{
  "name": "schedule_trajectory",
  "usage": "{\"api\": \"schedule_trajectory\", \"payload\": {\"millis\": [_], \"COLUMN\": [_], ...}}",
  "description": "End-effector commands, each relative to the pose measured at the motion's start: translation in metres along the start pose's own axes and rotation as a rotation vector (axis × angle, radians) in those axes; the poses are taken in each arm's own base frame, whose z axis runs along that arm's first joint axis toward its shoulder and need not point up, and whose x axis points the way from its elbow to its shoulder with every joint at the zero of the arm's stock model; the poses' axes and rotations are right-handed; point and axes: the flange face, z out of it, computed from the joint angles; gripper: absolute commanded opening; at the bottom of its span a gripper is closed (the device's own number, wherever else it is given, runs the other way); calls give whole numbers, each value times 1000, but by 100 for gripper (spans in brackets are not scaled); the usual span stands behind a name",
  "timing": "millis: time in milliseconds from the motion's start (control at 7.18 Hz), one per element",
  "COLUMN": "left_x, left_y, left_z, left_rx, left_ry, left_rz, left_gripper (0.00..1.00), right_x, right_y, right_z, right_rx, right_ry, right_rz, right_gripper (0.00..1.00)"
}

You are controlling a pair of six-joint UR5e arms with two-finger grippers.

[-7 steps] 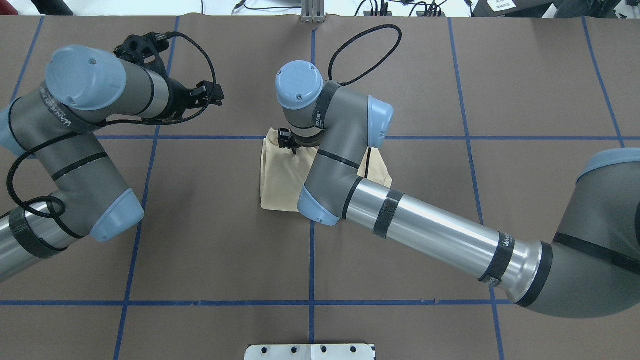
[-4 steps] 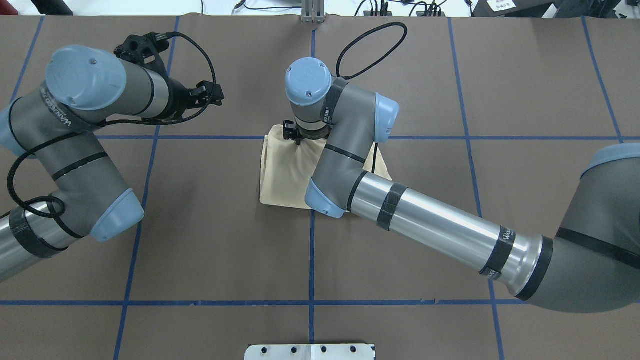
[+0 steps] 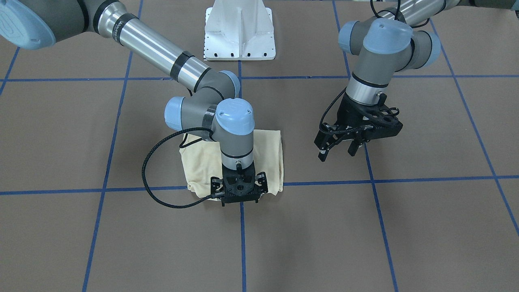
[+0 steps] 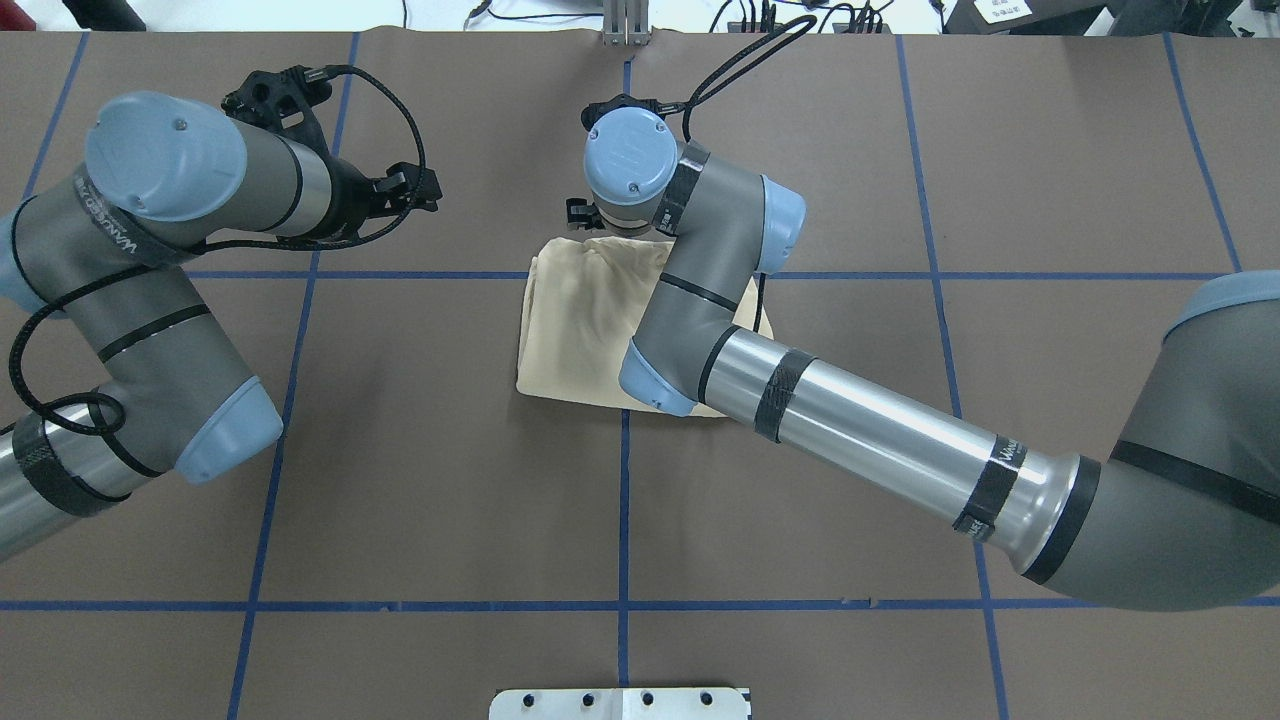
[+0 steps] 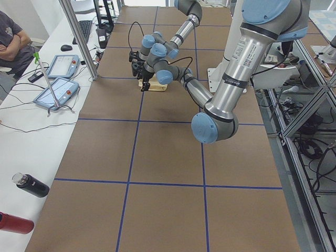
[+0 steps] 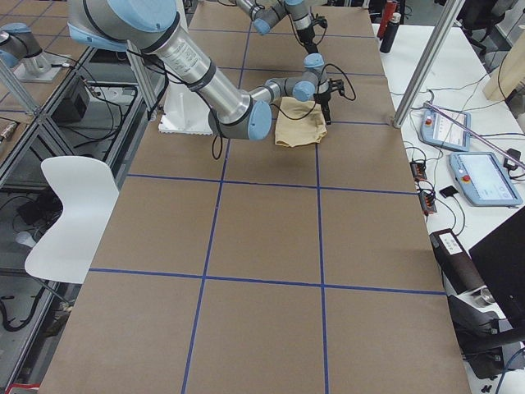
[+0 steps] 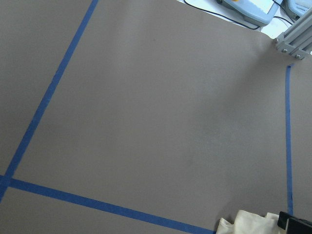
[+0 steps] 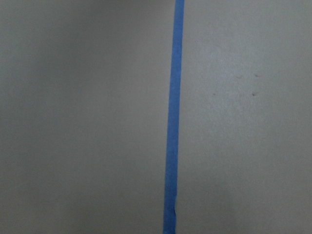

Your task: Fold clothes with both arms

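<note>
Folding looks close to done, judging by the shape of the garment: the cream-yellow T-shirt (image 4: 580, 320) lies as a compact, roughly rectangular bundle at the middle of the tabletop (image 4: 400, 450), just on the robot's side of a blue tape line (image 4: 420, 275) and across another that runs away from the base.

The right arm (image 4: 870, 440) stretches over the bundle and points its end effector (image 3: 239, 196) straight down at the shirt's far edge, the side away from the white pedestal base (image 3: 239, 32). That placement suits laying down or pressing a fold at that edge. Its jaws are spread wide. Its wrist camera shows only bare tabletop and tape, so no cloth appears beneath it.

The left arm (image 4: 150, 310) is held well apart to the shirt's left, probably to leave the other arm room. Its end effector (image 3: 336, 156) hovers above the tabletop with the two fingers clearly spread and nothing between them.

No print or neck label shows on the shirt; the visible layers are plain. Lettering runs along a band on each arm, but it is too small to read with confidence.
</note>
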Motion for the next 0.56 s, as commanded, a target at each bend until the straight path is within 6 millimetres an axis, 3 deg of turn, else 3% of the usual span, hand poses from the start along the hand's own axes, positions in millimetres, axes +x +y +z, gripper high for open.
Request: {"api": "schedule_trajectory", "payload": {"millis": [0,279,418], "left_x": [-5,-4,-4], "left_y": [-10,-10,-9], "left_z": [-2,-2,-2], "left_rx": [13,12,11], "left_ry": [-5,-3,-3], "left_rz": [21,21,21], "left_gripper": [100,100,100], "right_x": [3,9,13], "right_y": [-13,-9,3], "right_z": [-14,-47,-49], "right_rx": [11,-124,-215], "right_ry": [-37,20,48], "right_rz": [14,40,53], "right_gripper": [100,100,100]}}
